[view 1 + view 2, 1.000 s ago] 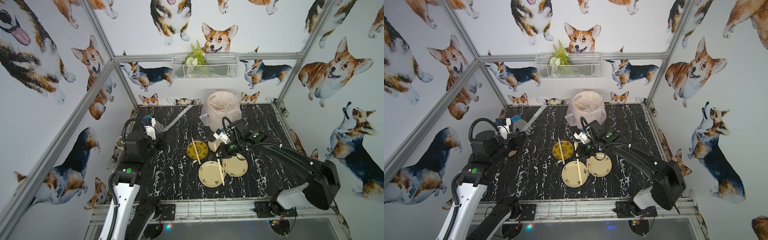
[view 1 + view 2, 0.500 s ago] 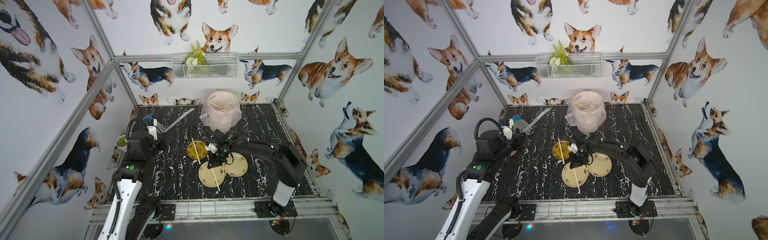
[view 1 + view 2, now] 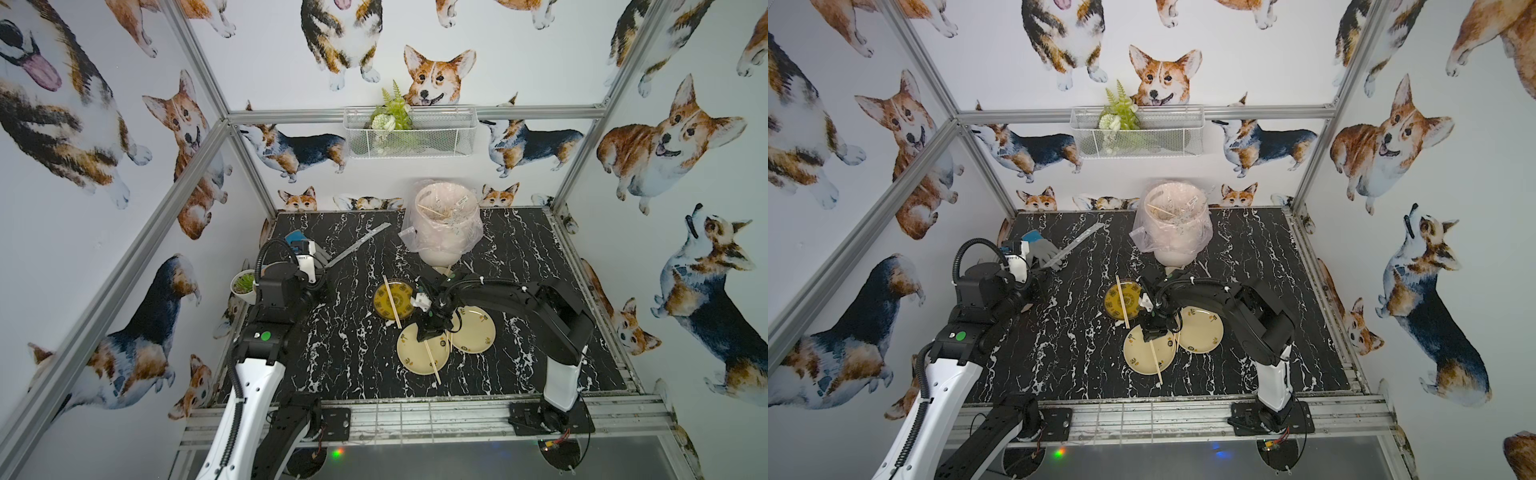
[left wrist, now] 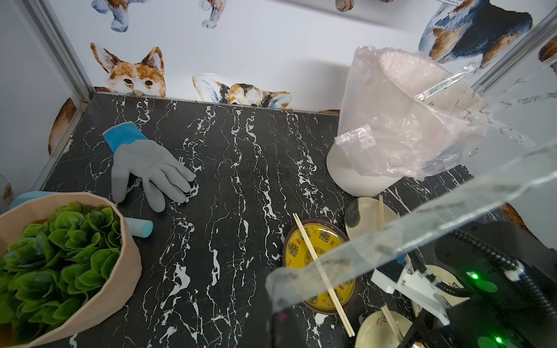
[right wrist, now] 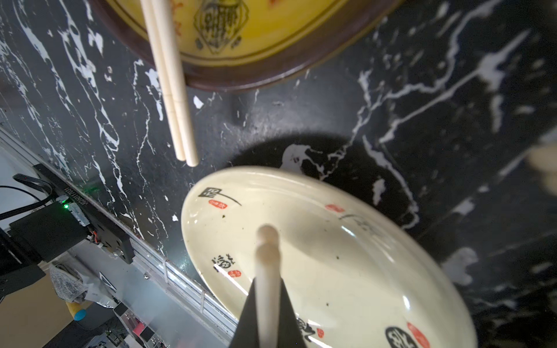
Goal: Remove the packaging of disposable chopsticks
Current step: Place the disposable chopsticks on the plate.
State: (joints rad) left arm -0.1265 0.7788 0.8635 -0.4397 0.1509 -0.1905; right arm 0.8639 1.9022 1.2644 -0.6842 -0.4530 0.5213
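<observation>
Left gripper (image 3: 322,266): pressed together, apparently pinching one end of the long clear crinkly plastic sleeve (image 4: 422,229), held aloft, likely for binning. Right gripper (image 5: 268,289): clamped on the bare pale wooden chopstick pair (image 5: 267,241), angled over the cream ceramic plate (image 5: 346,265) for set-down.

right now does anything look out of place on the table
Yes: a grey glove lies flat on the table near its far left corner; workwear looks stray here.
</observation>
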